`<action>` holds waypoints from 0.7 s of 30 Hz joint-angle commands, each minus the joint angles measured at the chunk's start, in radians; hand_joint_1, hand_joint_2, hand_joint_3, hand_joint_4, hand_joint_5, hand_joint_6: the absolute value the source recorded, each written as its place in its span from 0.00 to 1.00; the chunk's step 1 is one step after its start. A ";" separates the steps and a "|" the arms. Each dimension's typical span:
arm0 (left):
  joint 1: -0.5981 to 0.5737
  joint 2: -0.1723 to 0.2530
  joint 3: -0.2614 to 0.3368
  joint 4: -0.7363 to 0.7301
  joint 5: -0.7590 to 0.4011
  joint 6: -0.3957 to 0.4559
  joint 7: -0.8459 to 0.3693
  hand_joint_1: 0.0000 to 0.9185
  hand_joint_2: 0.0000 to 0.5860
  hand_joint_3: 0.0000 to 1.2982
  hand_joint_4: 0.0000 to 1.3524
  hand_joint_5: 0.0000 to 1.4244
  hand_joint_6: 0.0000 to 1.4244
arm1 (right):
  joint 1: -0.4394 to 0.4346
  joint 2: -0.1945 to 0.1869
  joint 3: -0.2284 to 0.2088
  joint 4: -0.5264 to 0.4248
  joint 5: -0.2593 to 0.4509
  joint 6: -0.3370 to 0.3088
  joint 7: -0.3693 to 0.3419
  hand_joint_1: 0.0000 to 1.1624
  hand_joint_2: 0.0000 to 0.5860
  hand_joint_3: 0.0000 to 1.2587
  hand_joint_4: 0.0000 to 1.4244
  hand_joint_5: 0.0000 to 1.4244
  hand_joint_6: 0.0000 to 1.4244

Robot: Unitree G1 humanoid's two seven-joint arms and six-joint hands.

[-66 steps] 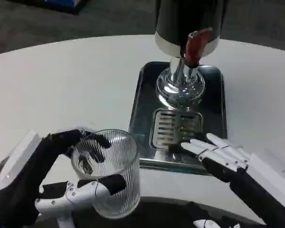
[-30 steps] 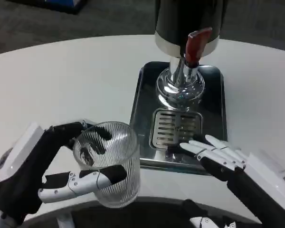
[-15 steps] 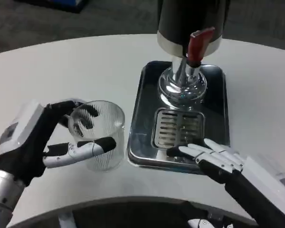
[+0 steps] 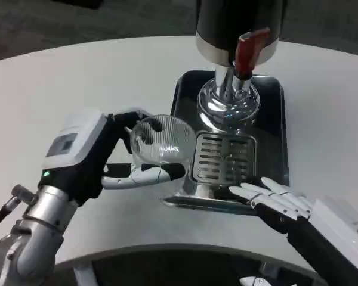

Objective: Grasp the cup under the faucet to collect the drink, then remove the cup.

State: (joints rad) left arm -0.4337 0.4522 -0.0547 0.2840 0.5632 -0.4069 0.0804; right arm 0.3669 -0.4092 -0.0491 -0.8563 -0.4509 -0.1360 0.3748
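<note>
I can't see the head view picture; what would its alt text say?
A robot's left robot hand holds a clear ribbed glass cup at the left edge of a metal drip tray, near its slotted grate. A dispenser with a red tap lever stands behind; the right robot hand hovers open over the tray's front edge.

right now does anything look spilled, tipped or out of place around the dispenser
Nothing stands out. The left hand holds the ribbed glass cup upright at the left edge of the metal drip tray. No liquid shows in the cup or on the table. The right hand hovers with fingers spread at the tray's front edge.
</note>
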 commanded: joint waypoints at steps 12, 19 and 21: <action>-0.216 -0.076 -0.132 0.281 0.049 -0.003 0.124 0.71 0.13 0.56 0.53 0.50 0.37 | 0.030 -0.001 -0.032 -0.006 0.009 -0.022 -0.005 0.44 0.75 0.15 0.09 0.03 0.05; -0.261 -0.101 -0.183 0.328 0.067 0.014 0.163 0.69 0.13 0.56 0.54 0.50 0.37 | 0.030 0.000 -0.042 -0.009 0.016 -0.017 -0.003 0.44 0.75 0.15 0.09 0.03 0.05; -0.273 -0.107 -0.194 0.340 0.073 0.021 0.170 0.69 0.13 0.56 0.54 0.51 0.37 | 0.032 0.001 -0.043 -0.009 0.017 -0.016 -0.002 0.44 0.75 0.15 0.09 0.03 0.05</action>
State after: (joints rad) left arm -0.6891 0.3499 -0.2290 0.6027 0.6204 -0.3995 0.2382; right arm 0.3881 -0.4063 -0.0822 -0.8568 -0.4448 -0.1442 0.3738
